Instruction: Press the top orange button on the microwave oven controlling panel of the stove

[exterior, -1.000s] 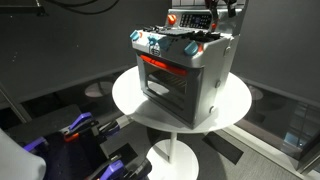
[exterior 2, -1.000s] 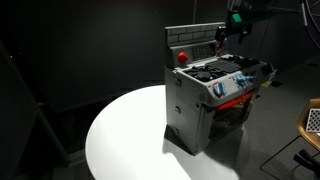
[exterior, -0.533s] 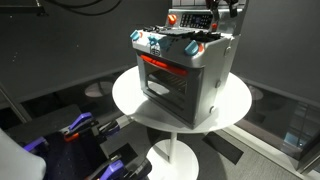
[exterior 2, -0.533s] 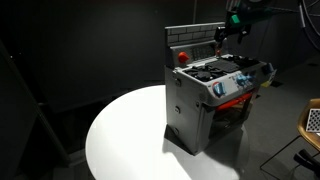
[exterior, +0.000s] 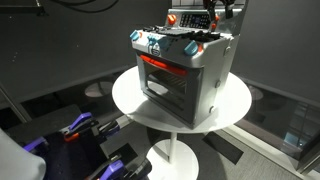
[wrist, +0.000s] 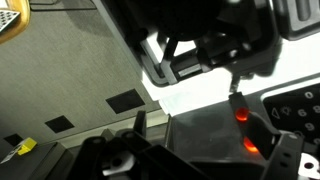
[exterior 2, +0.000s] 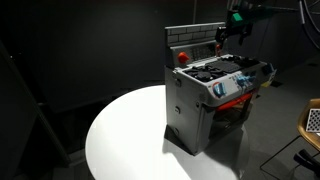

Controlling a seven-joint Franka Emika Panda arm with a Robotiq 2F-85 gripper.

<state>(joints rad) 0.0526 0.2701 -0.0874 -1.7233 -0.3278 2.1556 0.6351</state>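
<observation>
black gripper [exterior 2: 230, 35] hangs at the grey toy stove [exterior 2: 190, 110] back panel, 12 o'clock of a glowing orange button [wrist: 240, 113]; i cannot tell its finger gap.

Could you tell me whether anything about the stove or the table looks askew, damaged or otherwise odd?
Nothing stands out: the toy stove stands upright on the round table, and the hand hovers by its back panel.

In an exterior view the hand [exterior: 216, 10] is cut off by the top edge, and how its jaws stand cannot be told. In the wrist view its dark body is blurred, and the orange buttons [wrist: 241, 113] are smeared glows. The bench [exterior 2: 120, 130] runs off the lower edge
</observation>
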